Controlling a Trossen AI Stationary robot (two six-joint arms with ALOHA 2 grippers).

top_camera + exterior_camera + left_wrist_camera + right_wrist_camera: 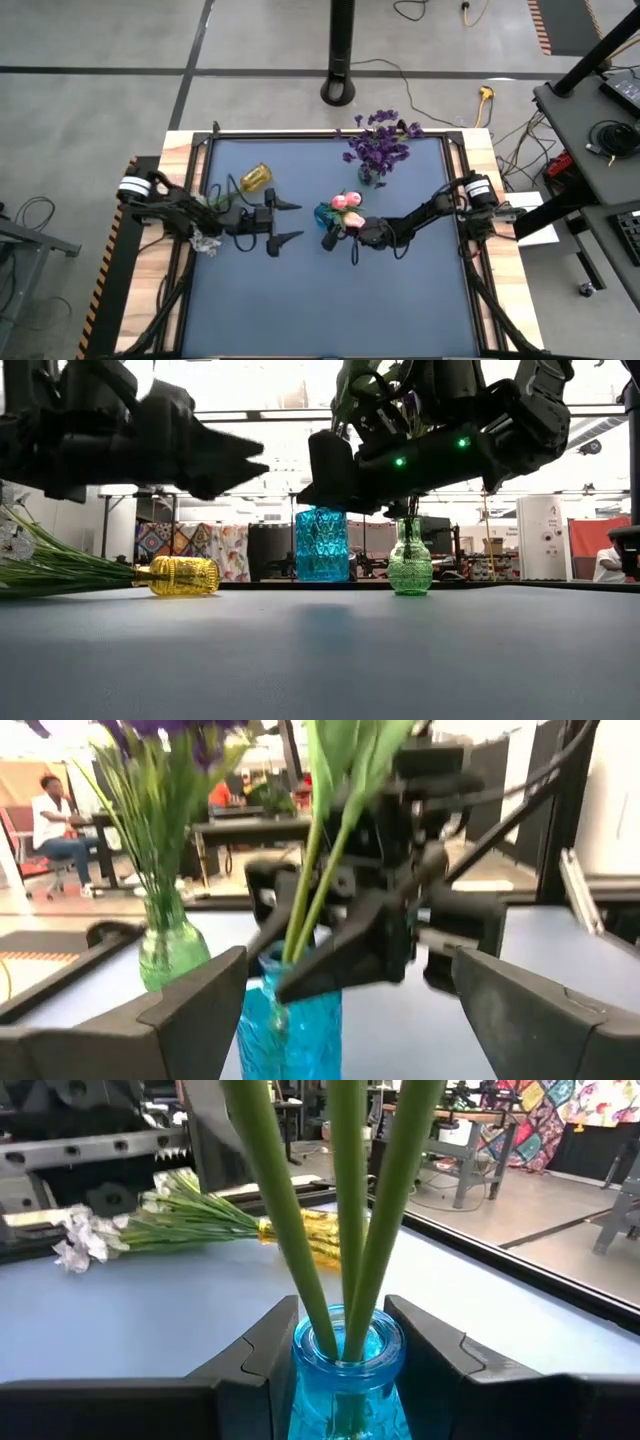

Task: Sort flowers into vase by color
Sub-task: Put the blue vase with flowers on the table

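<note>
Three vases sit on the bench. The blue vase in the middle has pink tulips in it, and the right pincer is narrow around their green stems, just over the vase mouth. The green vase at the far side holds the purple flowers. The yellow vase lies on its side to the far left. The white flowers lie flat on the bench with their stems pointing into that yellow vase, so their long way runs from near left to far right. The left pincer is wide and has nothing in it. It points right at the blue vase, and the white flowers lie to its left, back by its arm. I think the left arm is the nearer one to pick them up.
</note>
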